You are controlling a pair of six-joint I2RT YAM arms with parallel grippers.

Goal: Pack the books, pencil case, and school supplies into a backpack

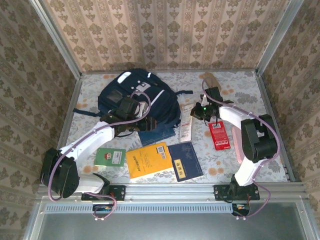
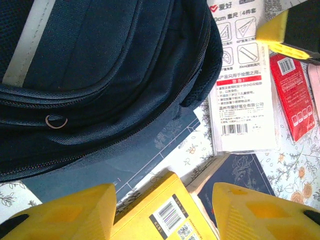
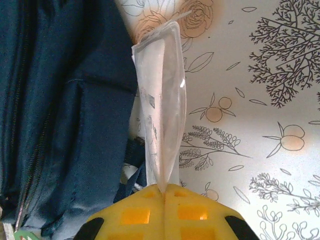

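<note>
The navy backpack (image 1: 135,97) lies at the back left, and a navy book (image 1: 152,134) pokes out from under its near edge. My left gripper (image 1: 135,125) (image 2: 165,215) hovers open above that edge, over a corner of the orange-yellow book (image 1: 148,160) (image 2: 165,215), holding nothing. My right gripper (image 1: 196,112) (image 3: 164,189) is shut on the edge of the narrow white printed packet (image 1: 185,125) (image 3: 162,115) (image 2: 242,90), just right of the backpack (image 3: 60,115). The flat red pack (image 1: 218,135) lies beside it. The pencil case lies by my right arm.
At the front lie a green-and-white book (image 1: 110,157) and a second navy book (image 1: 185,161). A tan oblong thing (image 1: 210,80) rests at the back right and the pale pink pencil case by the right arm. Metal rails and papered walls fence the table.
</note>
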